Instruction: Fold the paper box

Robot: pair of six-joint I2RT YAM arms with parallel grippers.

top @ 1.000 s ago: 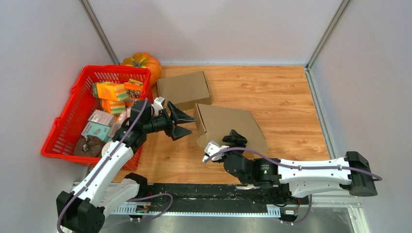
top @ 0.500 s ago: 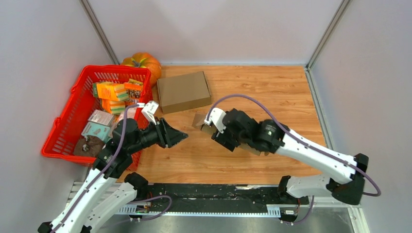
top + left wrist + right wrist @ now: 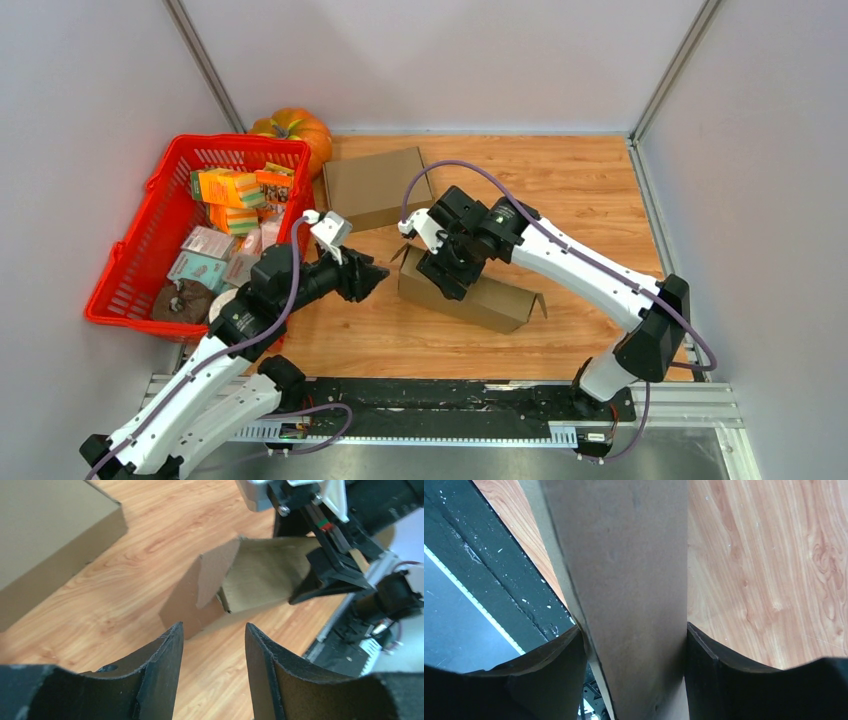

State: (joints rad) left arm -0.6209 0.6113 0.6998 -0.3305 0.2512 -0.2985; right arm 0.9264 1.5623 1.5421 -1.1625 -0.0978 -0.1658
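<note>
Standing clamped in right fingers [image 3: 549, 677], the paper box [image 3: 490, 300] is faced by parted, empty left fingers [image 3: 155, 675]. Its flap [image 3: 210, 572] may be crushed if hit askew.

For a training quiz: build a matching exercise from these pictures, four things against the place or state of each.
Things:
1. pumpkin
2. red basket
3. paper box
4. left gripper

Place or state:
a. open, holding nothing
b. holds small packets
c. clamped by the right gripper
d. far left, behind the red basket

Pairs: 1-d, 2-b, 3-c, 4-a
</note>
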